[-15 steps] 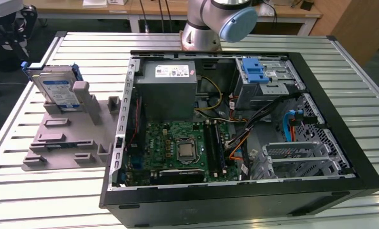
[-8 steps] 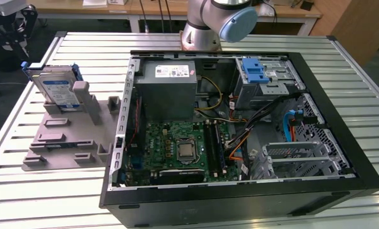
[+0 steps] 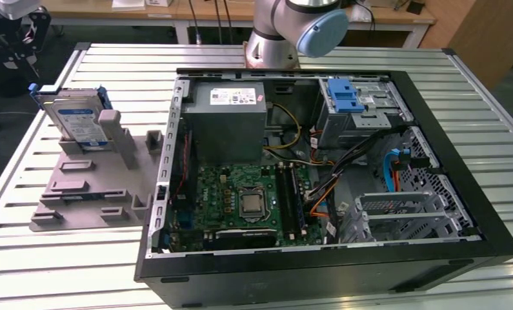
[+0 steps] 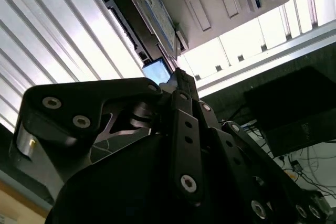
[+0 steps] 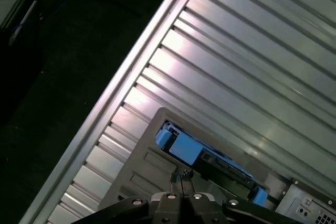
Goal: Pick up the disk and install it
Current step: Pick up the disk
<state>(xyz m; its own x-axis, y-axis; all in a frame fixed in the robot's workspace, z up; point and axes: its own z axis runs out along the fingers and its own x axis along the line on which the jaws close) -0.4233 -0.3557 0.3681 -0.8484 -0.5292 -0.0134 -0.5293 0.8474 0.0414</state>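
The empty, clenched tool point(image 5: 181, 176) hung above the disk point(image 3: 73, 121) standing in a grey holder point(image 3: 77, 213); lowered like that, it might knock the disk askew.

At twelve o'clock in the exterior view the arm point(image 3: 269, 40) is silver-grey with a pale blue joint cap point(image 3: 322, 31); its claw point(image 5: 181, 177) is black, dotted with silver screws point(image 4: 188, 183).

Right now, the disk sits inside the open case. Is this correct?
No. The disk stands on edge in the grey holder on the table, at the exterior view's left of the open case, not inside it. The exterior view shows this.
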